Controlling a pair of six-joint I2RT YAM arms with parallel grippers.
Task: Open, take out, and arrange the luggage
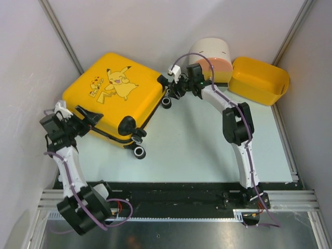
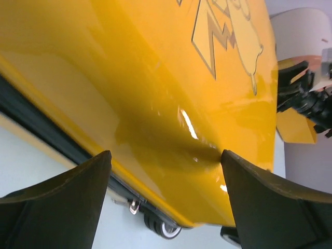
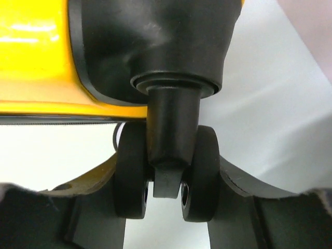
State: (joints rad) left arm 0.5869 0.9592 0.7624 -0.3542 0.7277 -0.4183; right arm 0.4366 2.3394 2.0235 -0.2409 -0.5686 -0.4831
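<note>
The luggage (image 1: 114,93), a yellow hard-shell suitcase with a Pikachu print, lies closed and slightly tilted at the back left of the table. My left gripper (image 1: 85,118) stands open at its near left edge. In the left wrist view the fingers (image 2: 62,207) straddle the yellow shell (image 2: 155,78) above the black zipper trim. My right gripper (image 1: 167,84) is at the suitcase's far right corner. In the right wrist view its jaws (image 3: 166,197) press both sides of a black twin caster wheel (image 3: 132,176) under the yellow shell (image 3: 31,52).
A cream-and-orange drawer cabinet (image 1: 212,57) and a plain yellow bin (image 1: 259,80) stand at the back right, just behind the right arm. Other suitcase wheels (image 1: 139,151) stick out over the table's middle. Walls close in on the left, right and back.
</note>
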